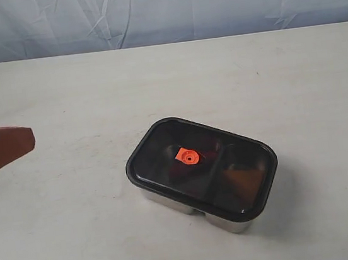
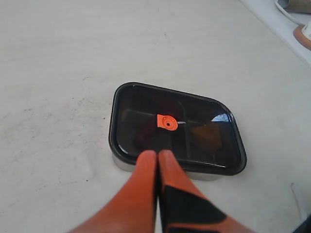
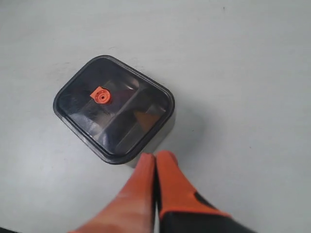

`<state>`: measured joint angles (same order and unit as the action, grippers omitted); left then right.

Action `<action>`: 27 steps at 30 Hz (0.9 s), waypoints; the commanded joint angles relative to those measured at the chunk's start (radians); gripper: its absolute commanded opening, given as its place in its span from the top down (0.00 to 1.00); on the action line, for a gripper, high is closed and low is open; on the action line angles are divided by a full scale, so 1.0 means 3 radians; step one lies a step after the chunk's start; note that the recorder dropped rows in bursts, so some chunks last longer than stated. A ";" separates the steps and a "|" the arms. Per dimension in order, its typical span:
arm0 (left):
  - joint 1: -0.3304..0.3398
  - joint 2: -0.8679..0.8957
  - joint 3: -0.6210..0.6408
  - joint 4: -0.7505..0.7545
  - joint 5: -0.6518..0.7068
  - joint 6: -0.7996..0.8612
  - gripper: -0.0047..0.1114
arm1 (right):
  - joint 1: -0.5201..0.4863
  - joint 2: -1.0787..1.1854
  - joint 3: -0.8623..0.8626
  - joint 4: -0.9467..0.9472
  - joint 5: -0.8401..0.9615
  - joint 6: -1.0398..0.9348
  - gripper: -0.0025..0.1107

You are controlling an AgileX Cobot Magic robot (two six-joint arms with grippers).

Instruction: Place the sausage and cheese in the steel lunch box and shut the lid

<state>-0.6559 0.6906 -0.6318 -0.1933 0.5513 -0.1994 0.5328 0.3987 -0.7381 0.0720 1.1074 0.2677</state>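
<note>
Dark lid seated on steel lunch box (cheese faint through it), left gripper and right gripper both pinched shut, holding nothing

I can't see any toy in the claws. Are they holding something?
Nothing is held: the left gripper and the right gripper are both shut, with nothing between their fingers.

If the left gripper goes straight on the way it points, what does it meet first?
Probably the lid on the steel lunch box: the shut left gripper points at the lid's nearest edge. It may pass just above; height is unclear.
</note>
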 commanded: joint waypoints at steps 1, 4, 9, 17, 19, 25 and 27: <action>-0.0018 -0.0029 0.0011 -0.0024 0.0005 -0.0008 0.96 | 0.0010 -0.0012 0.0016 0.0067 -0.0002 0.0003 0.98; -0.0018 -0.0029 0.0011 -0.0024 0.0005 -0.0008 0.96 | 0.0033 -0.0012 0.0016 0.0064 -0.0002 0.0003 0.98; -0.0018 -0.0029 0.0011 -0.0024 0.0005 -0.0008 0.96 | 0.0000 -0.0083 0.0083 -0.0221 -0.0213 -0.0040 0.98; -0.0018 -0.0029 0.0011 -0.0024 0.0005 -0.0008 0.96 | -0.0905 -0.0766 0.1174 -0.0574 -0.2234 -0.0040 0.98; -0.0018 -0.0029 0.0011 -0.0024 0.0005 -0.0008 0.96 | -0.1157 -0.0957 0.1446 -0.0695 -0.2340 -0.0040 0.98; -0.0018 -0.0029 0.0011 -0.0024 0.0005 -0.0008 0.96 | -0.1647 -0.1329 0.1991 -0.0871 -0.2298 -0.0040 0.98; -0.0018 -0.0029 0.0011 -0.0024 0.0005 -0.0008 0.96 | -0.1712 -0.1329 0.2087 -0.0871 -0.2298 -0.0040 0.98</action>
<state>-0.6559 0.6869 -0.6318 -0.1950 0.5635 -0.1994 0.0529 0.0145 -0.1540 -0.1714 0.4386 0.2616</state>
